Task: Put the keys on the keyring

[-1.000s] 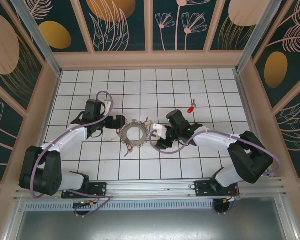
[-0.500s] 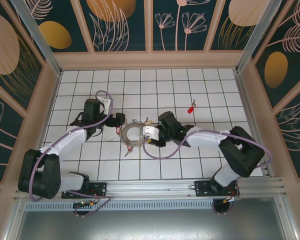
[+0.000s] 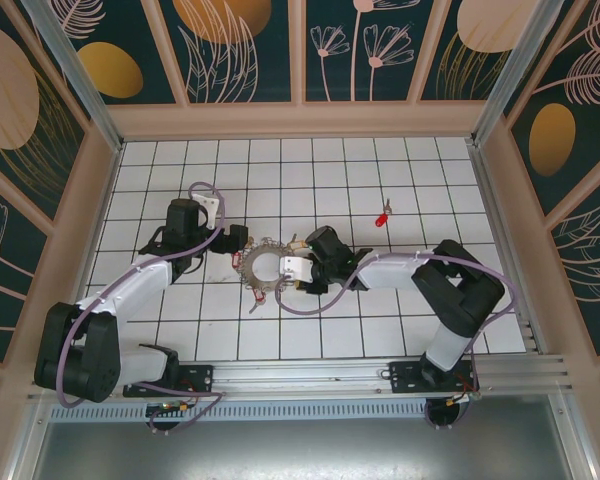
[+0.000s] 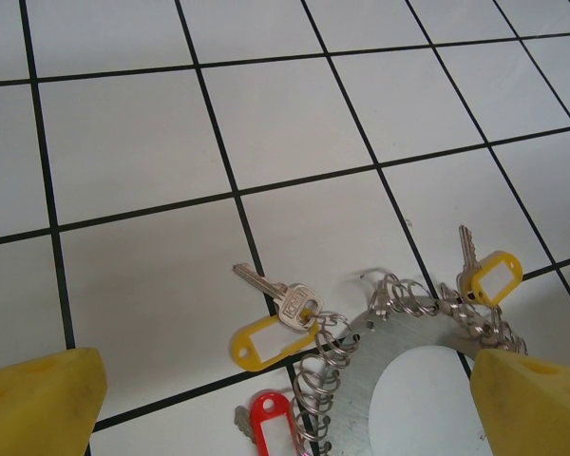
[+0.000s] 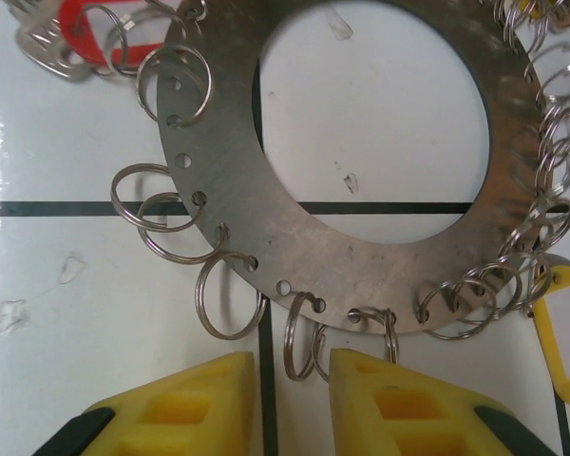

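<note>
The keyring (image 3: 248, 268) lies flat (a red key (image 3: 382, 217) well apart).

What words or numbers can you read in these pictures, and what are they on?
No text here is clear enough to read.
On the key head: tiny stamped marks, too blurred to read.
On the yellow tag, the other yellow tag and the red tag: the label windows look blank.
On the keyring plate: only holes and scratches, no writing.
</note>
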